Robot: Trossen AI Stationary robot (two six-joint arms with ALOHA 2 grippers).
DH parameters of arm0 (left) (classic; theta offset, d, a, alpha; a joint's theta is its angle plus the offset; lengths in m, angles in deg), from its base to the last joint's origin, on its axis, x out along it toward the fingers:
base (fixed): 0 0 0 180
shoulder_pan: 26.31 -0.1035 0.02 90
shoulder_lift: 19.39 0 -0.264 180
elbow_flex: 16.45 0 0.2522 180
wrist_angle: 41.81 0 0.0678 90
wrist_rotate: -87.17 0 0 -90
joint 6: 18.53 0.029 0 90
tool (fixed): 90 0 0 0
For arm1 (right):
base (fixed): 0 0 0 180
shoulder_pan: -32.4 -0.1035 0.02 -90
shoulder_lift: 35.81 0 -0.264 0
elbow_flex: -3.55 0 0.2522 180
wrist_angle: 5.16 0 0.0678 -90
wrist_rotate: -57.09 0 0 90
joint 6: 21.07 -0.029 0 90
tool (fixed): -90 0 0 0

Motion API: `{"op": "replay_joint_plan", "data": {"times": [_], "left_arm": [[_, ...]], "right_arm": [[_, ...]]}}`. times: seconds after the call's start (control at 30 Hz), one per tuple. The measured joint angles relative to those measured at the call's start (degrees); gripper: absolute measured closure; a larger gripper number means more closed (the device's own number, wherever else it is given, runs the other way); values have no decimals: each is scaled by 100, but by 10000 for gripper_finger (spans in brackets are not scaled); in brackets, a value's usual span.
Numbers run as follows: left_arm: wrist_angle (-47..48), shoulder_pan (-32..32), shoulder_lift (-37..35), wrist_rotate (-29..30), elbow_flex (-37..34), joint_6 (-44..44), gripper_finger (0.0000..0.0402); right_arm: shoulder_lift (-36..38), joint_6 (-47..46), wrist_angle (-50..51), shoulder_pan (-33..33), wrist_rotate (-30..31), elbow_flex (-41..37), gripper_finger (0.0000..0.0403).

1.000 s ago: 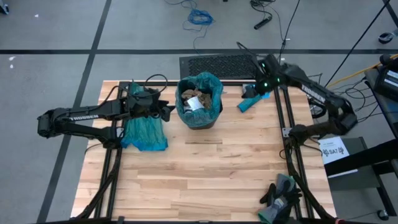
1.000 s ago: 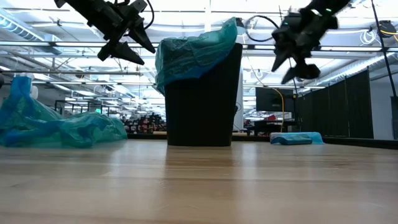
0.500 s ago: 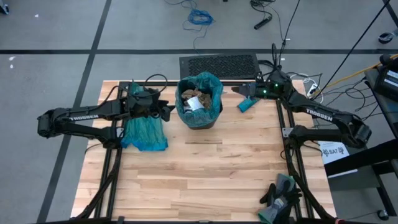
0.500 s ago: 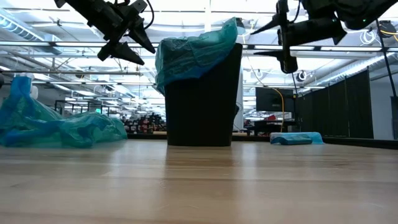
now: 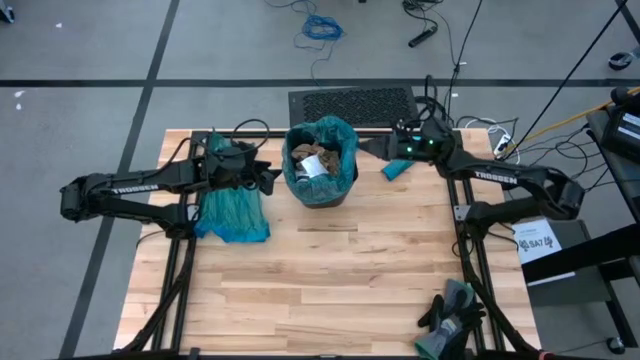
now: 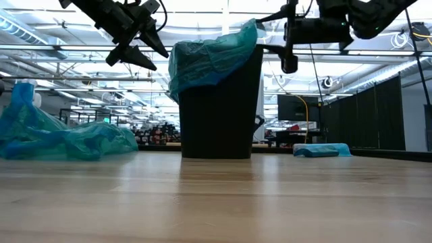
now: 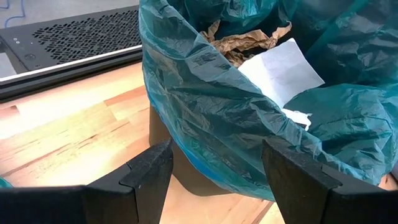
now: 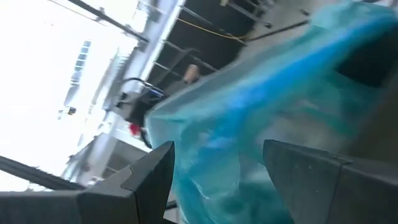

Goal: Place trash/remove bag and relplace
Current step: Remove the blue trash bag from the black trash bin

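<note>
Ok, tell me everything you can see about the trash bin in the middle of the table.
The bin is a dark, upright container standing on the wooden table toward its far edge. A crinkled teal plastic liner is draped over its rim. Inside lie crumpled brown paper and white scraps. The open right claw touches the liner at its rim.

The table (image 5: 330,270) is pale, smooth wood planks. The bin (image 6: 219,115) is matt black, lined with a thin, glossy, wrinkled teal plastic bag (image 7: 249,124). Inside lies trash (image 7: 249,43): crumpled brown paper and smooth white paper.
</note>
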Motion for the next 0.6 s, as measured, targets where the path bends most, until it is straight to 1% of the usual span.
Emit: {"op": "replay_joint_plan", "data": {"times": [0.1,0.2,0.3,0.4,0.5,0.6], "left_arm": [[-1,0,0,-1,0,-3,157],[1,0,0,-1,0,-15,157],[-1,-2,1,-1,0,3,157],[-1,-2,1,0,0,11,157],[-1,0,0,1,0,21,157],[1,0,0,-1,0,126,157]], "right_arm": [[-157,-179,-273,-19,-84,4,165],[-329,-280,-270,-46,-181,63,165],[-531,-255,-268,-93,-271,295,165],[-754,-140,-271,-100,-334,737,165],[-974,-22,-258,-89,-588,1318,165],[-1144,23,-26,-88,-825,1968,165]]}}
